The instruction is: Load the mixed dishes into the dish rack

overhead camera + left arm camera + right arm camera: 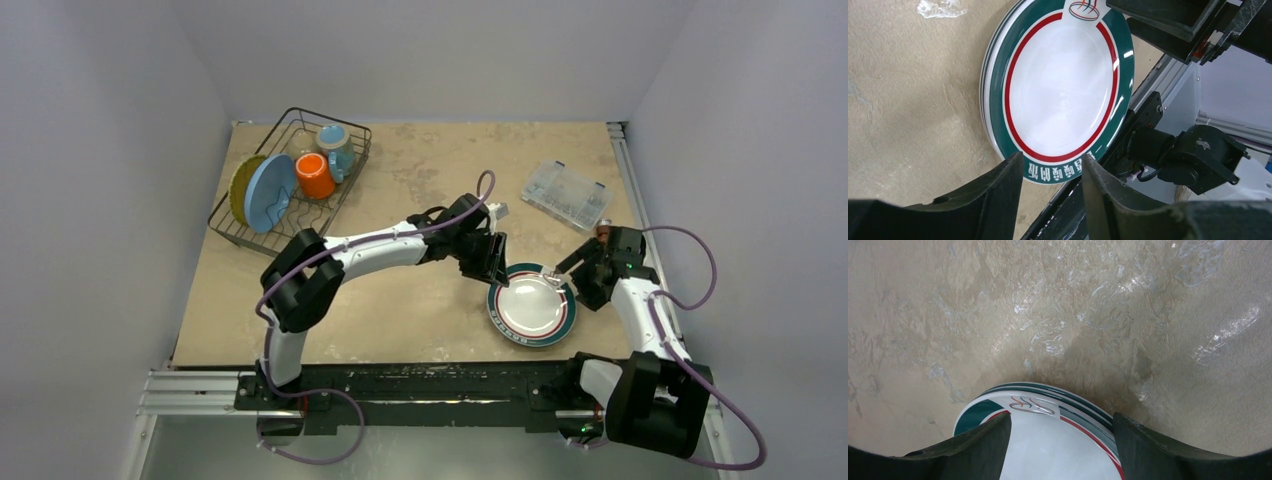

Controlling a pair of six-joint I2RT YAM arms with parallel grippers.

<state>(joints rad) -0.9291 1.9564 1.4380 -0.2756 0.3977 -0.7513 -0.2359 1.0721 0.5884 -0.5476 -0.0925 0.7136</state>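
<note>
The white teal-rimmed plate [531, 306] lies on the table at the front right. My left gripper [490, 262] is open at its left rim; in the left wrist view [1053, 157] the plate [1060, 85] is in the upper middle of the frame and its rim shows in the gap between the fingertips. My right gripper [562, 275] is open at the plate's far right rim, with its fingers either side of the rim in the right wrist view [1062, 416]. The dish rack [240, 232] at the back left holds the yellow plate [240, 188], blue plate [268, 193], orange cup [315, 176] and blue mug [337, 148]. I cannot make out the cream cup or the red-dotted plate.
A clear plastic compartment box [567, 194] lies at the back right, beyond my right gripper. White walls close in the table on three sides. The arms' black base rail [420, 385] runs along the near edge, just below the plate.
</note>
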